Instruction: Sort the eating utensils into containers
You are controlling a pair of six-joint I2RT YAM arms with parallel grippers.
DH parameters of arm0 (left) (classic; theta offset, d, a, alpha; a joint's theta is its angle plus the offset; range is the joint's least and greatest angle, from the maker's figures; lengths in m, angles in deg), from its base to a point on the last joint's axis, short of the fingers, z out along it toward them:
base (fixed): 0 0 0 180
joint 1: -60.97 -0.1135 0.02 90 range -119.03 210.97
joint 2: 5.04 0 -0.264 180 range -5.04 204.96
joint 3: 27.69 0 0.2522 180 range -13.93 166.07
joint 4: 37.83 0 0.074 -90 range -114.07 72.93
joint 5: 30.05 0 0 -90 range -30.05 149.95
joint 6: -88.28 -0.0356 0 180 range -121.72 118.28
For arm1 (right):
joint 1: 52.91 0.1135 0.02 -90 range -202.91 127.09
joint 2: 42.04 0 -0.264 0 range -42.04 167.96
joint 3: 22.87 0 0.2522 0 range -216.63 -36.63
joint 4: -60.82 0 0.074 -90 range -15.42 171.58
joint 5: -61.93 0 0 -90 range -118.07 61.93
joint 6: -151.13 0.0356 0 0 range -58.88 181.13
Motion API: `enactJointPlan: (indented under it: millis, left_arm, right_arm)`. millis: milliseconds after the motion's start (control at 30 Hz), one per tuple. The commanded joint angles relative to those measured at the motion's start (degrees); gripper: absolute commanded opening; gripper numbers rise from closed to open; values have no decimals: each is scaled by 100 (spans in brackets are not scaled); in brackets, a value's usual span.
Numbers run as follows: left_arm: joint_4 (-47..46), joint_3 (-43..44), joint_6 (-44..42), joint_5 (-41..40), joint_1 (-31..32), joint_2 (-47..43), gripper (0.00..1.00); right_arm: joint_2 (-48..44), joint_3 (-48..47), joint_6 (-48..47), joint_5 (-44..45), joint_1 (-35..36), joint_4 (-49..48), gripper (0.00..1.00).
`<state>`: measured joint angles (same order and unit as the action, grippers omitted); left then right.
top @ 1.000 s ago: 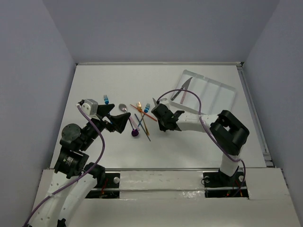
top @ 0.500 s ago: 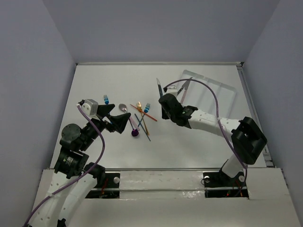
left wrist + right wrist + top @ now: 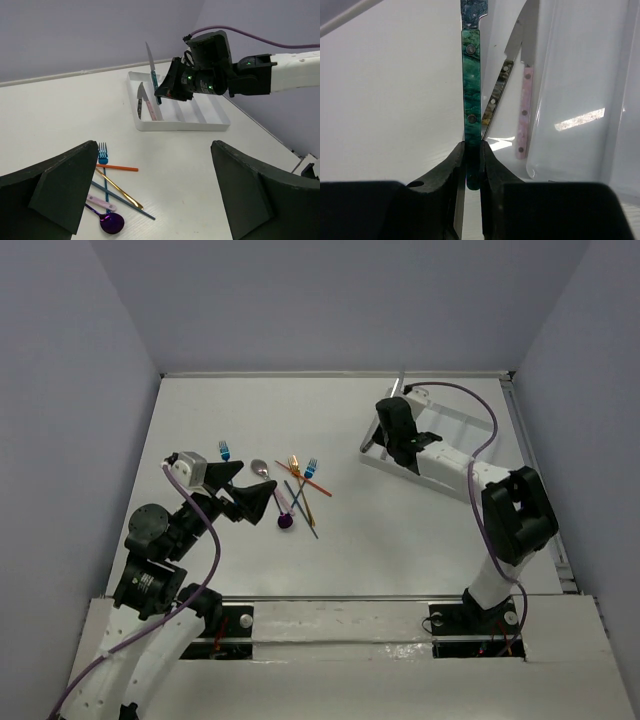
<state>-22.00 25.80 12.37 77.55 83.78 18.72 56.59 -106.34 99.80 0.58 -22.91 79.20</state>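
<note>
My right gripper (image 3: 472, 167) is shut on a teal-handled knife (image 3: 471, 95) and holds it above the left end of the translucent-white tray (image 3: 580, 75). A pink-handled knife (image 3: 524, 110) and a dark-handled knife (image 3: 496, 97) lie in the tray's left compartment. In the top view the right gripper (image 3: 396, 428) is over the tray's (image 3: 470, 435) near-left corner. My left gripper (image 3: 258, 484) is open and empty beside the loose pile: purple spoon (image 3: 286, 521), gold fork (image 3: 294, 466), blue fork (image 3: 311, 468), silver spoon (image 3: 260, 468). The left wrist view shows the pile (image 3: 111, 223) and the tray (image 3: 200, 123).
A second blue fork (image 3: 224, 450) lies apart, left of the pile. An orange-red handle (image 3: 312, 483) and a blue-grey thin handle (image 3: 301, 508) lie in the pile. Grey walls enclose the white table; the right arm's purple cable arcs over the tray.
My right arm has carried the teal-handled knife from beside the pile up and right to the tray's left end. The left arm and the pile have not moved.
</note>
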Motion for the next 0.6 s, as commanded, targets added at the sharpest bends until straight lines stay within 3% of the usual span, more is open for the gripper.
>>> enactJointPlan:
  millis: [0,333,433,567]
  left_arm:
    - [-215,9,6,68,92,-13,99]
    - [-215,9,6,32,92,-21,99]
    - [-215,9,6,24,92,-13,99]
    - [-215,9,6,24,92,-39,99]
  right_arm:
    - [270,-385,342,80,-248,-322,0]
    - [684,-464,632,-228,-504,-383,3]
    - [754,-421,685,-289,-504,-392,20]
    - [789,-359,712,-465,-504,-401,29]
